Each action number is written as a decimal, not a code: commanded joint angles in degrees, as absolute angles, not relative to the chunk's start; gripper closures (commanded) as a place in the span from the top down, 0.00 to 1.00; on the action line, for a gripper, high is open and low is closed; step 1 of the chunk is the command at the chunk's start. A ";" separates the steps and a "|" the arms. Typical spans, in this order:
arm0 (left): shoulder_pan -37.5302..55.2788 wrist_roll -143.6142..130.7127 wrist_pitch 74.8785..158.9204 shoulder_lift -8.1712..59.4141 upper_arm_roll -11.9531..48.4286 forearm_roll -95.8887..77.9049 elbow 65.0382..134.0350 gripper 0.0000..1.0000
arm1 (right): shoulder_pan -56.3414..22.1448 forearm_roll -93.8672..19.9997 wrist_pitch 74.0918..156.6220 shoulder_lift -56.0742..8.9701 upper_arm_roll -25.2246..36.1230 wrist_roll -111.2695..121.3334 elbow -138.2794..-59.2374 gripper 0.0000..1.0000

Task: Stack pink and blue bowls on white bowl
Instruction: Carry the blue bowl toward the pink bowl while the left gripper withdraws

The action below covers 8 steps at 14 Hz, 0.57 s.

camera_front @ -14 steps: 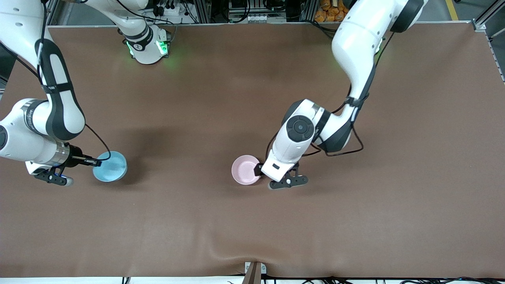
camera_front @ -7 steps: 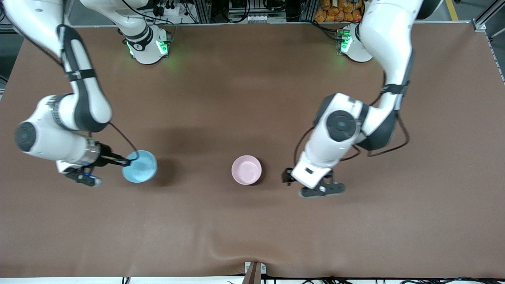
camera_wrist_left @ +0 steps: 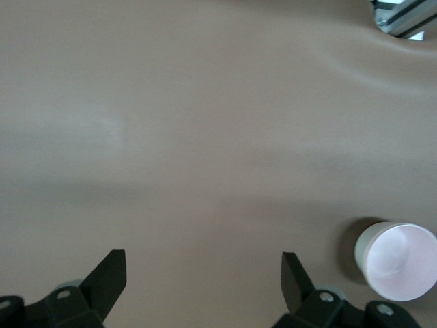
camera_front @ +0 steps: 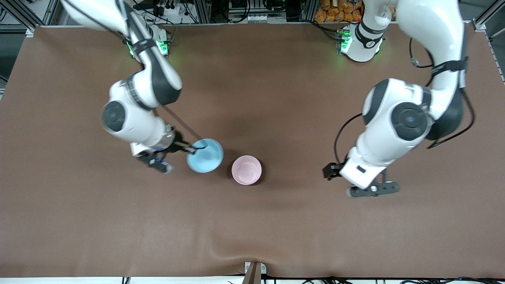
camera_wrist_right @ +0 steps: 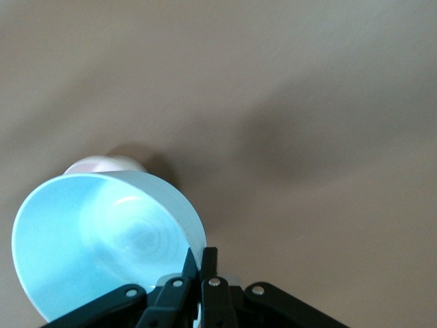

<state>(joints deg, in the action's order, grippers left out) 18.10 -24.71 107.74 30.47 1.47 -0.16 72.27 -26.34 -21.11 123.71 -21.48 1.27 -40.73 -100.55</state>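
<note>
The pale pink bowl [camera_front: 246, 169] stands upright on the brown table near its middle. It also shows in the left wrist view [camera_wrist_left: 396, 270], where its outer wall looks whitish. No separate white bowl shows in any view. My right gripper [camera_front: 193, 149] is shut on the rim of the sky-blue bowl [camera_front: 205, 156] and holds it above the table, beside the pink bowl toward the right arm's end. In the right wrist view my right gripper [camera_wrist_right: 205, 258] pinches the blue bowl [camera_wrist_right: 102, 246]. My left gripper [camera_front: 331, 170] is open and empty over bare table; it shows in the left wrist view [camera_wrist_left: 203, 265].
The brown table cover [camera_front: 252, 228] has a wrinkle near the front edge at the middle. The arm bases [camera_front: 148, 47] stand along the back edge. Nothing else lies on the table.
The right arm has carried the blue bowl toward the pink bowl. The left gripper has left the pink bowl's rim and pulled away toward the left arm's end.
</note>
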 commanded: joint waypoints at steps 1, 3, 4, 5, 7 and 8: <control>14.51 -17.87 104.78 26.73 2.37 0.00 73.92 1.00 | -29.34 -23.38 125.23 -22.23 2.20 -44.20 -99.76 0.00; 9.78 -10.58 100.74 24.01 3.07 -0.09 74.00 1.00 | -31.54 -23.29 128.92 -25.38 2.28 -47.53 -97.75 0.00; 8.28 -8.28 97.94 22.25 3.34 -0.09 74.00 1.00 | -32.77 -23.20 130.24 -27.40 2.20 -48.42 -95.99 0.00; 7.74 -6.87 94.52 20.58 3.34 0.00 74.00 1.00 | -33.74 -23.12 130.69 -29.51 2.28 -49.04 -93.89 0.00; 6.07 -2.40 89.06 17.07 2.90 -0.17 74.87 1.00 | -34.97 -22.59 130.78 -33.64 2.29 -50.62 -89.93 0.00; 5.80 -0.98 88.77 13.83 2.12 -0.26 77.93 1.00 | -35.15 -22.59 130.87 -34.88 2.29 -51.06 -88.52 0.00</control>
<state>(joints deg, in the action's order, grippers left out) 6.50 -4.00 90.77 20.10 2.12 -0.17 72.48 -33.95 -21.67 131.43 -30.14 1.39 -49.43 -94.62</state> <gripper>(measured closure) 0.000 0.969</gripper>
